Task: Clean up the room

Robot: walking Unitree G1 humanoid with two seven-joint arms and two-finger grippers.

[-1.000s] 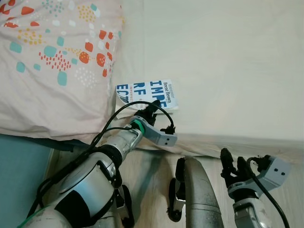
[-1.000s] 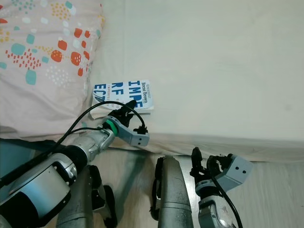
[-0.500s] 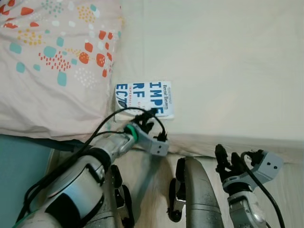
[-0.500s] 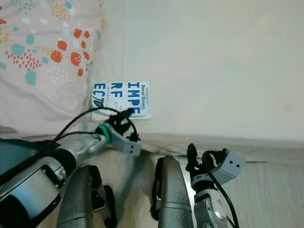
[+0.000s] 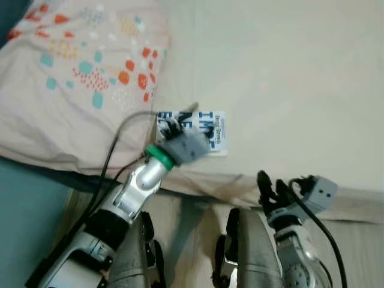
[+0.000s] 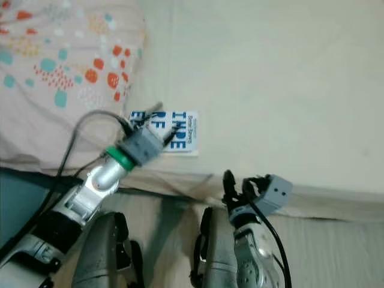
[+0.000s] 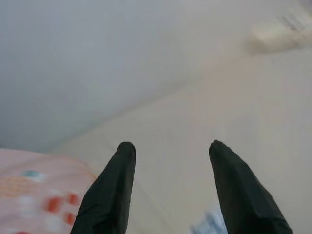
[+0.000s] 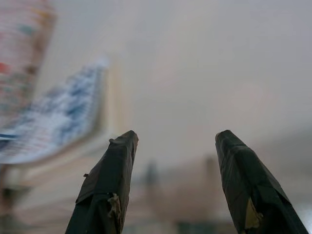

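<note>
Left hand [image 5: 175, 127] over the book [image 5: 213, 129], fingers [image 7: 109, 190] apart and clasping nothing, right hand [image 5: 268, 185] low by the bed [image 5: 288, 78] edge, likewise spread, book flat on the sheet beside the spotted pillow [image 5: 78, 90], near the edge

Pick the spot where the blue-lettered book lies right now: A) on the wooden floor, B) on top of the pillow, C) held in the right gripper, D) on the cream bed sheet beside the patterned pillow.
D: the book lies flat on the bed sheet, beside the patterned pillow, with the left gripper over it.
</note>
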